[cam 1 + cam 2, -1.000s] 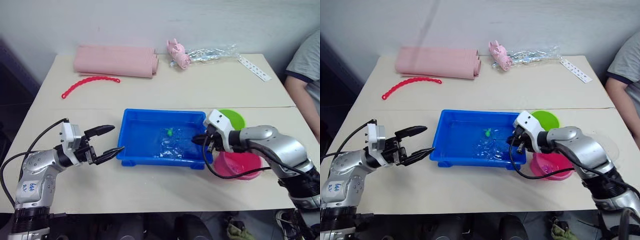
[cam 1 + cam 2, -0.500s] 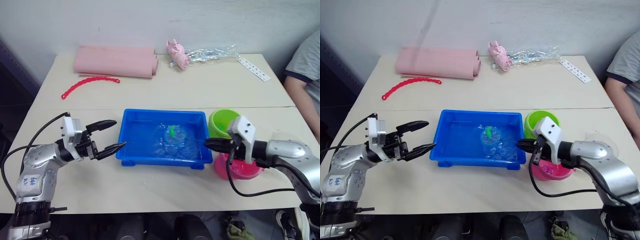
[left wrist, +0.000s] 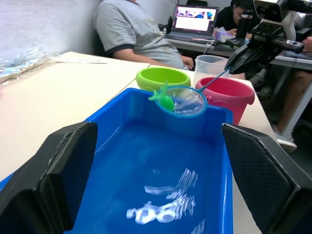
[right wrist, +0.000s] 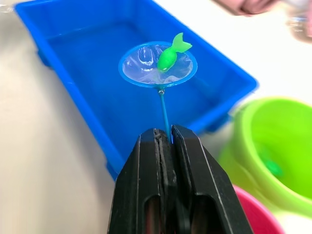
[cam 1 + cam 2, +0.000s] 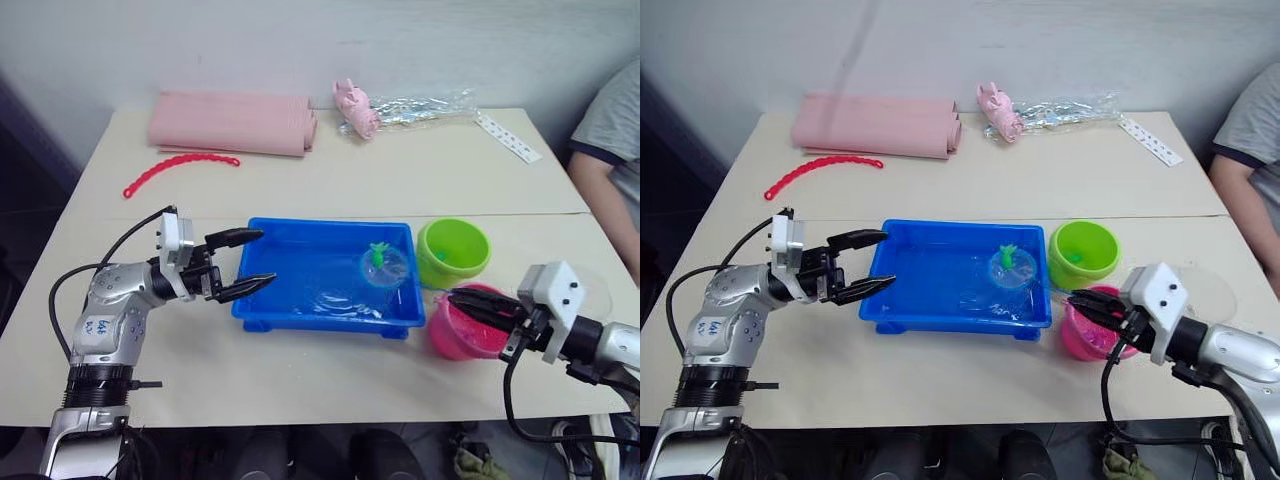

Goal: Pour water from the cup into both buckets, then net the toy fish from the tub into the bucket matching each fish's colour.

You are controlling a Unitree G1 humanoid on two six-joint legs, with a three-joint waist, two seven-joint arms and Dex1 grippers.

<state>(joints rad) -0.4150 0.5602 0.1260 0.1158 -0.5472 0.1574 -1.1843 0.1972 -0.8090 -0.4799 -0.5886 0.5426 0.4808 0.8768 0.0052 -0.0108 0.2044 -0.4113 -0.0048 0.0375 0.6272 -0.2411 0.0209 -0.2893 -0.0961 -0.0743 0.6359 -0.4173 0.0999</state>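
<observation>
Holding the net (image 4: 158, 65) by its stick in our pinched-shut right gripper (image 4: 168, 139), we carry a green fish (image 4: 168, 56) above the tub (image 5: 300, 300), green bucket (image 5: 455, 250) at three o'clock of the hoop, left gripper (image 5: 245, 262) open and empty.

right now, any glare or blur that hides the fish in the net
No. In the right wrist view the green fish sits sharp in the net, while the green bucket nearby is out of focus. In the left wrist view white glints ripple on the water in the tub, away from the net.
</observation>
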